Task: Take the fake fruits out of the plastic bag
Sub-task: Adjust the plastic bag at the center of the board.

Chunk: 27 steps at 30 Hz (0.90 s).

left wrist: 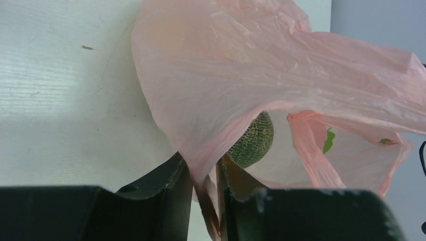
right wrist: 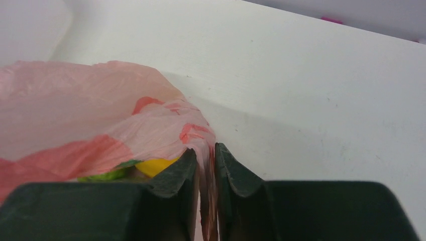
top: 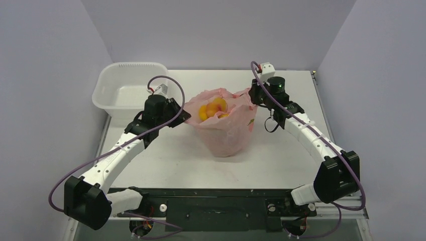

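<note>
Status: no fruit is out yet, as far as the views show. Every piece I can find sits inside the plastic bag (top: 228, 133), which stands at the centre of the overhead view on the counter (top: 286, 155) with its mouth facing up. The whole removal step is left to do.

Left hand (left wrist: 202, 163): fingers pressed together on a fold of the bag's rim, at the left side of the mouth.
Right hand (right wrist: 205, 150): pinching the rim on the opposite side. Between them the mouth is held spread.

Judgement: both hands are occupied, so one must let go before it can reach in.

Contents seen:
- orange pieces (top: 213, 108), heaped just below the mouth
- dark green melon (left wrist: 253, 138), round with a rough netted skin, showing under the film at centre of the left wrist view
- yellow piece (right wrist: 153, 165) and lime-green piece (right wrist: 103, 175), smooth and glossy, lower left of the right wrist view

Materials: the bag is thin translucent pink film, crinkled, with darker red patches. It looks limp and probably holds its shape only where it is pinched. The counter is matte white with a faint grain. A white plastic basin (top: 125, 88), rounded-rectangular, sits at upper left of the overhead view.
</note>
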### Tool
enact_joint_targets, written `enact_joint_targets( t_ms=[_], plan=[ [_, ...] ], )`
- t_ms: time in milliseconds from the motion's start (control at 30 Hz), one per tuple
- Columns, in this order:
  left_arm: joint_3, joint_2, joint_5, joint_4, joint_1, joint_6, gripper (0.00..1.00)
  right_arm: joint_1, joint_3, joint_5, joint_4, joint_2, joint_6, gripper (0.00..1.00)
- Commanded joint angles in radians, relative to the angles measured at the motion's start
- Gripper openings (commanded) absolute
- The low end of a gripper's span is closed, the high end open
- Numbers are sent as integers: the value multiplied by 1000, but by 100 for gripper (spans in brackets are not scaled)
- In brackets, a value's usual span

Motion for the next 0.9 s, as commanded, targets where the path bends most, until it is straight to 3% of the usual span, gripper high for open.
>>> enact_joint_targets(
  t_ms=[0,67,133,200,267,533,700,867],
  plan=[
    [14,1,109,116,-6,46,28,72,122,97,-131,3,50,20],
    [5,-17,142,133,-14,72,41,108,167,197,-233,-1,85,37],
    [13,-44,149,123,-23,110,53,129,205,275,-342,-8,130,62],
    [51,-60,139,55,-34,170,60,132,228,333,-429,-32,181,76],
    [114,-64,125,0,-50,251,62,131,231,389,-484,-82,238,81],
    [434,15,49,-210,-176,594,66,140,171,358,-589,-315,445,85],
    [505,77,27,-157,-302,797,70,156,40,299,-551,-445,676,86],
    [514,158,34,-54,-326,921,76,246,-112,339,-418,-519,923,86]
  ],
)
